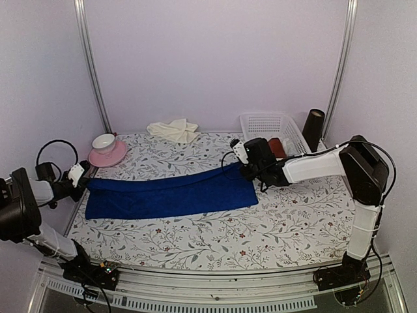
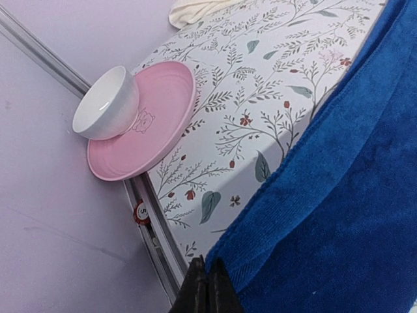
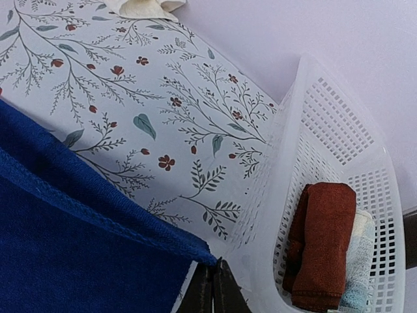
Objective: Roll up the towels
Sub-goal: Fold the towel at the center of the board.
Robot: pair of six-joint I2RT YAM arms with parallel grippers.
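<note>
Cloth is lying stretched across the table (image 1: pixel 293 215) in the top view. The blue towel (image 1: pixel 169 194) is spreading flat between the arms, the left gripper (image 1: pixel 83 175) pinching its far left corner and the right gripper (image 1: pixel 245 173) its far right one. The cream towel (image 1: pixel 172 130) is sitting crumpled by the back wall, well apart. You are handling soft, light, floppy fabric, I judge, so it will be sagging and dragging; corners and hems are offering the surest hold.

From the left wrist, the fingers (image 2: pixel 195 290) are pressing together on the blue corner at the table's edge. A bowl (image 2: pixel 107 104) is resting on a pink plate (image 2: pixel 156 124) nearby, its inside visible.

From the right wrist, the fingers (image 3: pixel 203 290) are clamping the hemmed corner just beside a white basket (image 3: pixel 332 124), which is holding a dark red roll (image 3: pixel 322 241) against some pale cloth (image 3: pixel 359 261).
</note>
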